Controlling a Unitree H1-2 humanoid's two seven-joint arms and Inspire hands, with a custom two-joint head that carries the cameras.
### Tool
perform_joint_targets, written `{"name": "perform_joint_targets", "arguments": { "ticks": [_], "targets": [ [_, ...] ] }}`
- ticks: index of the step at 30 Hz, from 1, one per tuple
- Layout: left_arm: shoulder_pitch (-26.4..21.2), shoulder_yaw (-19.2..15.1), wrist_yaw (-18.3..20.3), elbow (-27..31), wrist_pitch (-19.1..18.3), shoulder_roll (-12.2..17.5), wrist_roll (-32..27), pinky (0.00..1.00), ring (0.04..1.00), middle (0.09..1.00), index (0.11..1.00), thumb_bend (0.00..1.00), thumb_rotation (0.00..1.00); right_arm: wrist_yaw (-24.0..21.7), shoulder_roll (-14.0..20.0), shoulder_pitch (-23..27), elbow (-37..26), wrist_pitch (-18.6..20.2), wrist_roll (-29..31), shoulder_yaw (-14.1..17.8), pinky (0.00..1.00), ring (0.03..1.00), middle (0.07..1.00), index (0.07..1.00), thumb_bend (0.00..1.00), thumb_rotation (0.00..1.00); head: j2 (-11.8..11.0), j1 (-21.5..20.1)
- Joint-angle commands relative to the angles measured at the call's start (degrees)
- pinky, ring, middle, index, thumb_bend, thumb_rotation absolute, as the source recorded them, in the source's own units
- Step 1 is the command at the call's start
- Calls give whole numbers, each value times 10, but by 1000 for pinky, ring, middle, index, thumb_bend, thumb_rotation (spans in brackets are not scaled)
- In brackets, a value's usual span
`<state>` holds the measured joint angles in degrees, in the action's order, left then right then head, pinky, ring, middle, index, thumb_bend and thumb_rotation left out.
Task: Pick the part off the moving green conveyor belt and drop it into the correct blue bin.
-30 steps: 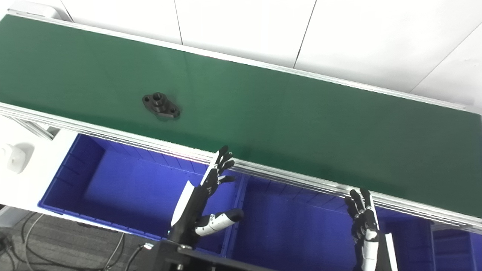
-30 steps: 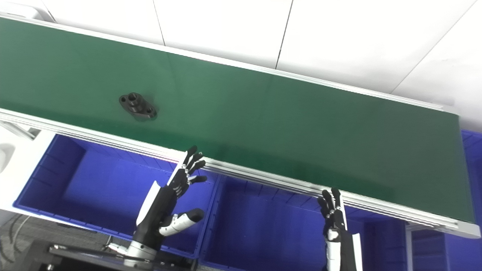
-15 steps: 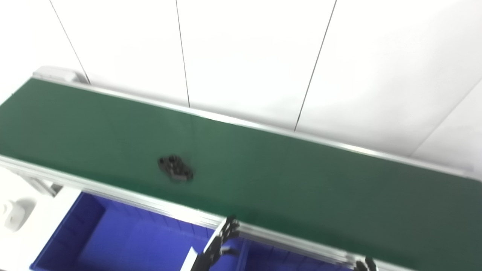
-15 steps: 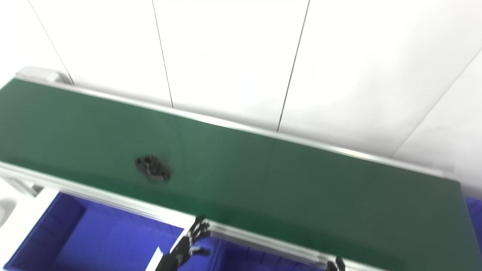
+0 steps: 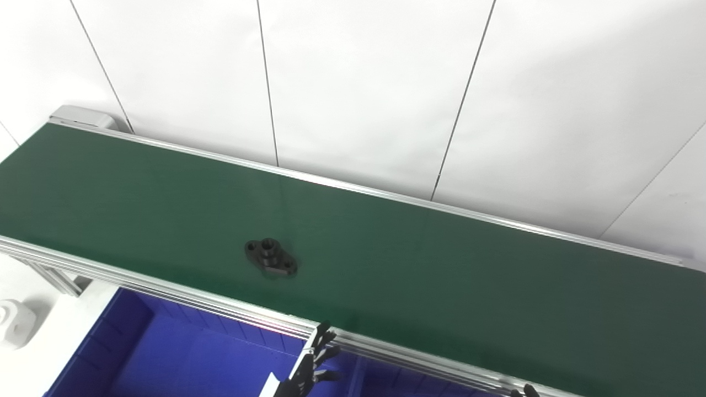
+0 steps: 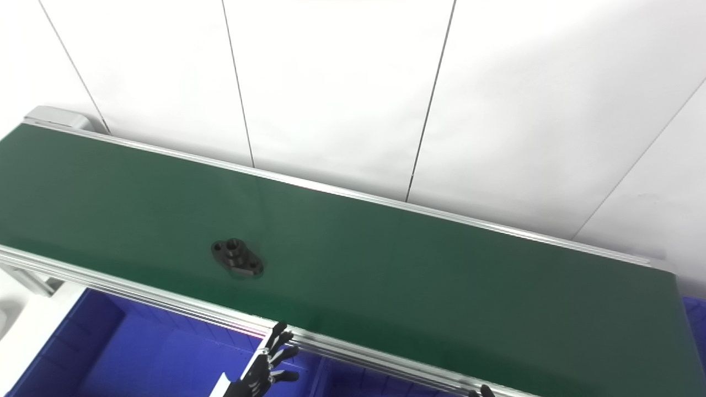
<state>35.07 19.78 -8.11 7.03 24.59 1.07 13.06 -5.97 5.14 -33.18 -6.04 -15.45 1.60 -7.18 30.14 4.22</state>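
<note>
A black flanged part (image 5: 271, 258) with a raised hub and two bolt holes lies on the green conveyor belt (image 5: 441, 270), near its front rail and left of centre. My left hand (image 5: 306, 369) shows at the bottom edge, below the belt's front rail and over a blue bin (image 5: 182, 358), fingers spread and holding nothing. It sits below and a little right of the part. Of my right hand (image 5: 524, 392) only the fingertips peek in at the bottom edge, too little to judge.
The belt's aluminium front rail (image 5: 165, 289) runs between the hands and the part. A white wall with panel seams stands behind the belt. A white object (image 5: 14, 325) sits at the far left below the rail.
The camera has tilted upward, so the whole scene sits lower and both hands are mostly cut off. The part has travelled a little to the right along the belt.
</note>
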Motion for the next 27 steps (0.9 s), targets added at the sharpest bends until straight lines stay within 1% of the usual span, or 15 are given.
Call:
{"name": "perform_joint_targets", "arguments": {
  "ticks": [1, 4, 7, 8, 9, 10, 11, 13, 14, 15, 18, 20, 24, 27],
  "targets": [
    [8, -3, -2, 21, 22, -1, -2, 766, 921, 977, 1000, 781, 764, -2, -4, -6, -25, -20, 0, -2, 973, 919, 948, 1000, 860, 1000, 0, 1],
    [12, -8, -6, 29, 22, -4, 1, 773, 922, 975, 1000, 766, 762, -1, -3, -10, -32, -18, -6, -4, 962, 917, 946, 999, 850, 1000, 8, -8],
    [16, -11, -5, 35, 22, -6, 3, 776, 921, 978, 1000, 756, 772, 3, -4, -14, -42, -20, -23, -5, 920, 910, 945, 998, 833, 1000, 13, -12],
    [19, -12, -3, 39, 22, -6, 5, 782, 925, 983, 1000, 757, 776, 7, -4, -16, -46, -25, -37, -6, 898, 903, 941, 990, 827, 994, 20, -14],
    [20, -13, -1, 41, 21, -5, 6, 778, 925, 984, 1000, 761, 780, 10, -5, -17, -48, -29, -48, -7, 868, 894, 935, 984, 809, 967, 20, -14],
    [23, -15, 1, 45, 20, -5, 5, 778, 925, 984, 1000, 762, 781, 20, -1, -18, -52, -55, -99, -8, 865, 893, 934, 983, 807, 964, 27, -17],
    [26, -17, 3, 50, 19, -4, 5, 790, 932, 989, 1000, 756, 775, 30, 1, -19, -58, -75, -142, -10, 785, 887, 942, 971, 710, 928, 31, -19],
    [30, -21, 5, 56, 17, -1, 5, 794, 935, 991, 1000, 738, 770, 49, -2, -21, -76, -104, -201, -16, 779, 898, 943, 956, 713, 889, 35, -22],
    [32, -23, 6, 59, 15, 1, 6, 812, 945, 997, 1000, 734, 772, 54, -6, -22, -87, -108, -212, -18, 830, 921, 944, 942, 712, 855, 35, -23],
    [34, -25, 7, 62, 14, 2, 6, 814, 945, 998, 1000, 733, 772, 58, -11, -23, -99, -109, -221, -21, 838, 925, 944, 940, 712, 852, 37, -26],
    [35, -30, 11, 65, 11, 4, 4, 821, 942, 1000, 1000, 729, 779, 62, -19, -24, -128, -97, -230, -29, 866, 931, 941, 937, 723, 843, 39, -30],
    [32, -32, 16, 67, 9, 8, -2, 827, 944, 1000, 1000, 737, 780, 61, -28, -18, -152, -86, -234, -35, 857, 927, 938, 938, 724, 827, 43, -38],
    [23, -35, 28, 69, 5, 11, -20, 885, 969, 1000, 1000, 737, 746, 56, -49, 16, -183, -54, -243, -41, 861, 922, 935, 930, 730, 801, 46, -48],
    [20, -38, 38, 72, 0, 11, -26, 901, 972, 1000, 1000, 719, 746, 54, -67, 43, -198, -23, -275, -43, 849, 920, 937, 929, 756, 762, 53, -58]
  ]
}}
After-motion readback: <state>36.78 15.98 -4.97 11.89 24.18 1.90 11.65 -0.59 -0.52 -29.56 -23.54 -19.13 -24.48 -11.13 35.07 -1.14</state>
